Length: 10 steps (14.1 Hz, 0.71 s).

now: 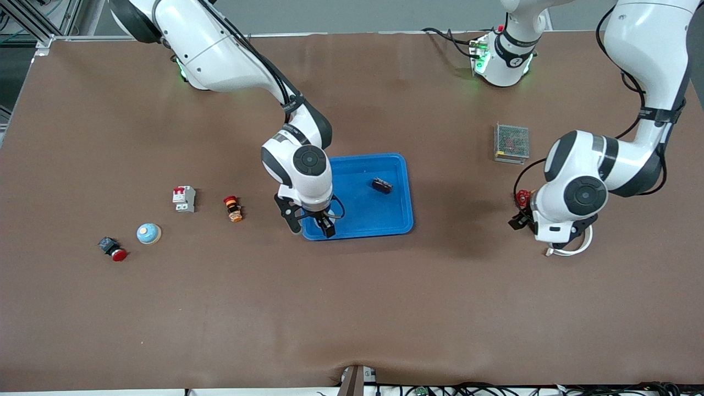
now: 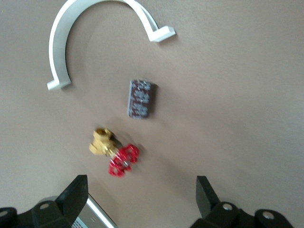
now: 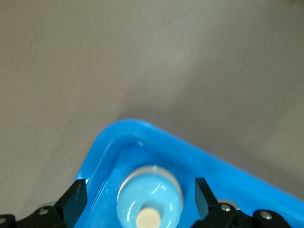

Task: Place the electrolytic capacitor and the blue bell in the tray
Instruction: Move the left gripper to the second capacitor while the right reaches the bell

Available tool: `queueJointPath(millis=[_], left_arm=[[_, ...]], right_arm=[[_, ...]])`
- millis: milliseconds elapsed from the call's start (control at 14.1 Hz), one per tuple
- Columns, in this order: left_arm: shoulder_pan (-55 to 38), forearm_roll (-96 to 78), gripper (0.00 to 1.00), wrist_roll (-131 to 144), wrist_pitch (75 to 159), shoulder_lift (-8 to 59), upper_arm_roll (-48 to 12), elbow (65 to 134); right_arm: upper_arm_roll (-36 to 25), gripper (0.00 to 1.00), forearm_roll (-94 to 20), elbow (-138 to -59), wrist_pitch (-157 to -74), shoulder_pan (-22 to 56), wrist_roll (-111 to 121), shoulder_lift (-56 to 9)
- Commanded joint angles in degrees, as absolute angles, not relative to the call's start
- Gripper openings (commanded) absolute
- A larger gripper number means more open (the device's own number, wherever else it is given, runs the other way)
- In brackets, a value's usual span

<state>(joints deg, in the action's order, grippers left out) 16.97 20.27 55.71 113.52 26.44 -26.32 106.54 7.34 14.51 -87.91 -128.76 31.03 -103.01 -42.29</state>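
The blue tray (image 1: 385, 220) (image 3: 109, 142) lies mid-table. A small dark electrolytic capacitor (image 1: 381, 185) rests inside it. My right gripper (image 1: 313, 224) (image 3: 140, 190) hangs open over the tray's corner nearest the front camera at the right arm's end. A light blue bell (image 3: 150, 202) sits in that corner between the spread fingers, untouched. Another blue bell (image 1: 148, 233) stands on the table toward the right arm's end. My left gripper (image 1: 522, 219) (image 2: 141, 187) is open and empty above bare table at the left arm's end.
Under the left hand lie a brass valve with a red knob (image 2: 114, 152) (image 1: 522, 196), a small dark patterned block (image 2: 140, 99) and a white curved clip (image 2: 61, 42) (image 1: 572, 250). A metal mesh box (image 1: 511, 143) stands nearby. A white breaker (image 1: 184, 198), an orange-red switch (image 1: 233, 209) and a red pushbutton (image 1: 113, 248) lie toward the right arm's end.
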Motion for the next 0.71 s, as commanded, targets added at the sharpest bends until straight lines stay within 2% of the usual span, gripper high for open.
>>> queueJointPath(millis=[0,142,283,637], left_arm=[[20.2,21.4,1.0,50.4,117.2,28.8,-27.2,107.0],[21.0,21.4,1.0,48.1,119.9,29.9,-27.1,107.6],[22.0,21.6,0.96,44.8,120.9,31.1,-27.0,107.6],[23.9,25.3,0.88,43.3,125.3,33.8,-26.9,108.5]], right_arm=[[8.9,1.0,12.1,-84.9,-120.2,28.1,-93.0,-39.6],[8.5,1.0,11.3,-85.1,-116.9,25.3,-84.0,-36.4],[8.6,1.0,11.3,-85.2,-114.0,21.6,-75.3,-34.1],[8.6,1.0,11.3,-87.9,-113.3,10.6,-52.3,-29.5]])
